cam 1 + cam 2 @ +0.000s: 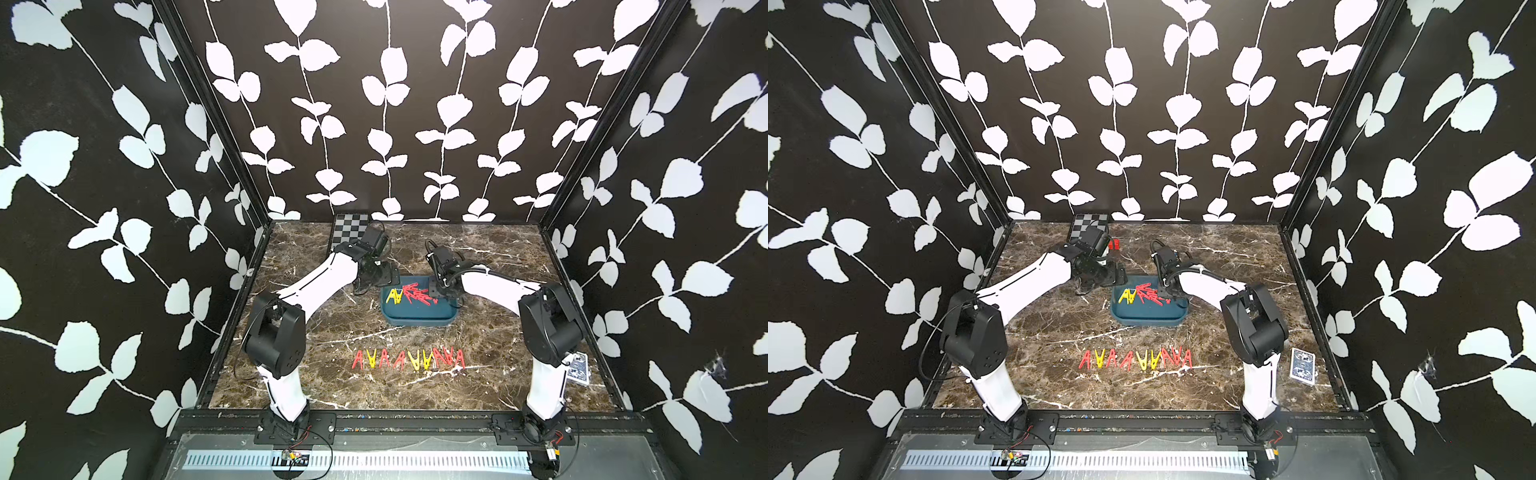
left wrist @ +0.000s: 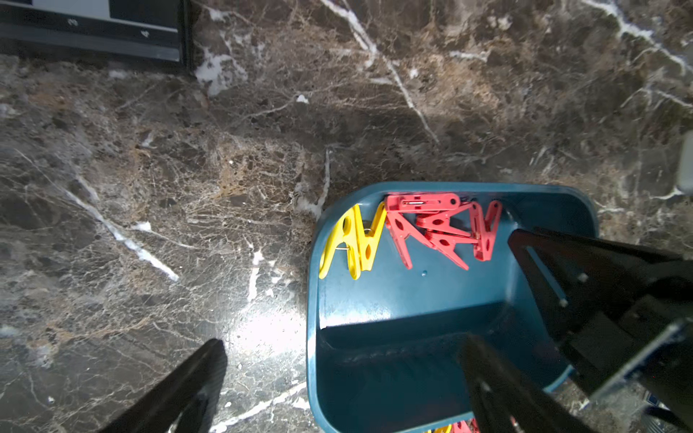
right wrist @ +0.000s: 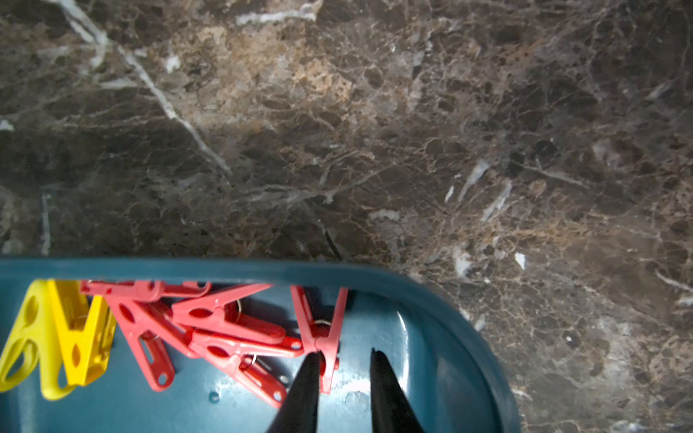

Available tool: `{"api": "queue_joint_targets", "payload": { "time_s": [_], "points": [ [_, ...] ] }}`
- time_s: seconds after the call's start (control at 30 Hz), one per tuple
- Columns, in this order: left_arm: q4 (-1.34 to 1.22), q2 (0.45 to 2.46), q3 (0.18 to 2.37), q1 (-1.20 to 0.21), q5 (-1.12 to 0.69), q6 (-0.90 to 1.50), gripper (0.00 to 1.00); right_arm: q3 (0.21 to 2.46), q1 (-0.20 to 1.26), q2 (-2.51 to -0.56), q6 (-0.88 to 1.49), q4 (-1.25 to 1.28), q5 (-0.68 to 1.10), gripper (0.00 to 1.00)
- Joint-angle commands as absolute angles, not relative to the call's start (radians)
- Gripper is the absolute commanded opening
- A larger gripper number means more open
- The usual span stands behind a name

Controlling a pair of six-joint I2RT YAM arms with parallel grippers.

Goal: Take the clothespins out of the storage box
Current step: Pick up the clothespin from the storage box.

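Clothespins (image 2: 431, 228) lie heaped at the far end of the box (image 2: 412, 300); a row (image 1: 409, 359) sits on the table (image 1: 332, 332). Right gripper (image 3: 344, 354), narrowly parted, straddles a red peg (image 3: 322, 330) without pinching it; left gripper (image 2: 345, 339) is spread wide across the box rim

No text, number, brand or sign can be read in any view, save the figures 3 and 4 on the chessboard's edge. The small box with a blue-and-white pattern (image 1: 1302, 365), lying on the desk (image 1: 1059, 332) near the right arm's base, carries print, but in both top views it is too small to make out. In the left wrist view, two tiny pale marks sit on the black border of the chessboard on the desk; they are the figures 3 and 4
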State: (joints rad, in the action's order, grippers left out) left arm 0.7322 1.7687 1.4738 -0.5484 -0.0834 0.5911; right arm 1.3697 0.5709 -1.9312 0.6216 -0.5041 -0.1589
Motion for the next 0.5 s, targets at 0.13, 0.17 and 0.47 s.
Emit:
{"api": "queue_joint_targets", "payload": {
  "time_s": [0.13,0.17,0.47],
  "points": [
    [0.754,1.709,1.477,-0.545,-0.063,0.585,0.99,1.393,0.563,-1.981,0.683,-0.476,-0.219,0.21],
    [0.757,1.71,1.477,-0.545,-0.065,0.583,0.99,1.394,0.563,-1.986,0.69,-0.475,-0.227,0.21],
    [0.777,1.709,1.479,-0.537,-0.076,0.571,0.99,1.417,0.563,-2.04,0.715,-0.449,-0.223,0.21]
  ]
}}
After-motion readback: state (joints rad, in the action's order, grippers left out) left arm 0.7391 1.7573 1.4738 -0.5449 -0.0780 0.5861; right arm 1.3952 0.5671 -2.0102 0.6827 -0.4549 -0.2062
